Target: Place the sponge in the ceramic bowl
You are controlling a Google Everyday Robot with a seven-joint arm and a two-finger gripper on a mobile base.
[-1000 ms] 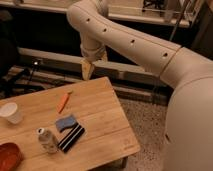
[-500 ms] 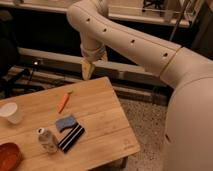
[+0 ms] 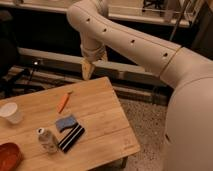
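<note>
Sponge (image 3: 65, 122) on table (image 3: 102, 112), well apart from gripper (image 3: 88, 70) hovering beyond far edge.

A light wooden table (image 3: 102, 107) with a plank-grain top fills the lower left. To its right lies a speckled grey floor (image 3: 146, 125). Behind the table a pale rail (image 3: 50, 54) runs along a dark wall (image 3: 45, 30), with a pale ledge (image 3: 35, 6) above it. Black cables (image 3: 27, 75) trail near the rail at left. The room is dim, with soft light on the tabletop.
</note>
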